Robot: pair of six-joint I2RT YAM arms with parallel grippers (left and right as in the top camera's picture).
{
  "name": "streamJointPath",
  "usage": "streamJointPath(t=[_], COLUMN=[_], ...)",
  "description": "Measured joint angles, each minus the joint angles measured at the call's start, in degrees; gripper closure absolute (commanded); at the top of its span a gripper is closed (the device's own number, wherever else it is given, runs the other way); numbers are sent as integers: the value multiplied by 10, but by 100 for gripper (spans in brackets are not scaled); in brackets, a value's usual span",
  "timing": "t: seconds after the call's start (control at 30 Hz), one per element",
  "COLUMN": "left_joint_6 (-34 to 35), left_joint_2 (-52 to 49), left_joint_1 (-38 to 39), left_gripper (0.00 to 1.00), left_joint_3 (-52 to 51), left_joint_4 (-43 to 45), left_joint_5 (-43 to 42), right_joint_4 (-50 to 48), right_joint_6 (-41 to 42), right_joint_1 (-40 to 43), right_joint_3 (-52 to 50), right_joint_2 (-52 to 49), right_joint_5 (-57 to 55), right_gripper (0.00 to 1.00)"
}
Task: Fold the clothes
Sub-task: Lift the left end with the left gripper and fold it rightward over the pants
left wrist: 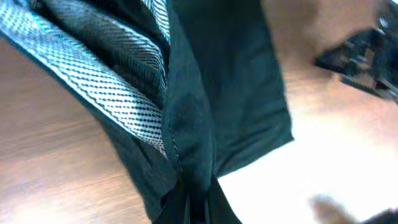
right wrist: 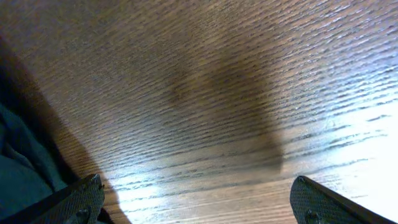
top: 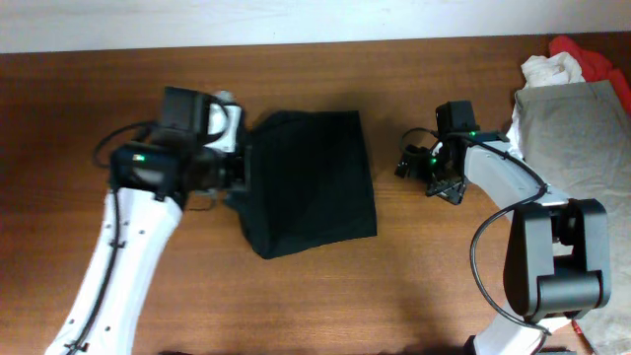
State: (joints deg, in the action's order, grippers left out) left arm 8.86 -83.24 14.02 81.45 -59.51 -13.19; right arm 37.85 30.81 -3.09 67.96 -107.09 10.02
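A dark, partly folded garment (top: 311, 182) lies on the table's middle. My left gripper (top: 237, 173) is at its left edge, shut on the cloth; in the left wrist view the dark fabric (left wrist: 205, 124) with its white dotted lining (left wrist: 99, 81) bunches between the fingers (left wrist: 199, 208). My right gripper (top: 419, 163) is to the right of the garment, open and empty, low over bare wood; its two fingertips show wide apart in the right wrist view (right wrist: 196, 199), with the garment's edge (right wrist: 18, 168) at the left.
A pile of clothes lies at the table's right edge: a grey garment (top: 577, 128), a white one (top: 547, 69) and a red one (top: 596, 59). The wooden table (top: 325, 286) has its far edge along the top.
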Motion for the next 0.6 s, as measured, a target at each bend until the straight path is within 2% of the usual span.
streamJointPath(t=[0.23,0.37,0.6], left_joint_6=[0,0,0], left_joint_2=[0,-17,-140], left_joint_1=[141,177,186], left_gripper=[100,100,99], left_joint_3=[0,0,0], left_joint_4=[47,78,179], left_joint_5=[2,1,-8], right_joint_4=[-12,-15,-20], right_joint_6=[0,-2,-19], right_joint_1=[0,0,0], right_joint_3=[-3,-2,-2], right_joint_2=[-9,-18,-18], right_joint_5=[0,1,16], right_gripper=[1,1,1])
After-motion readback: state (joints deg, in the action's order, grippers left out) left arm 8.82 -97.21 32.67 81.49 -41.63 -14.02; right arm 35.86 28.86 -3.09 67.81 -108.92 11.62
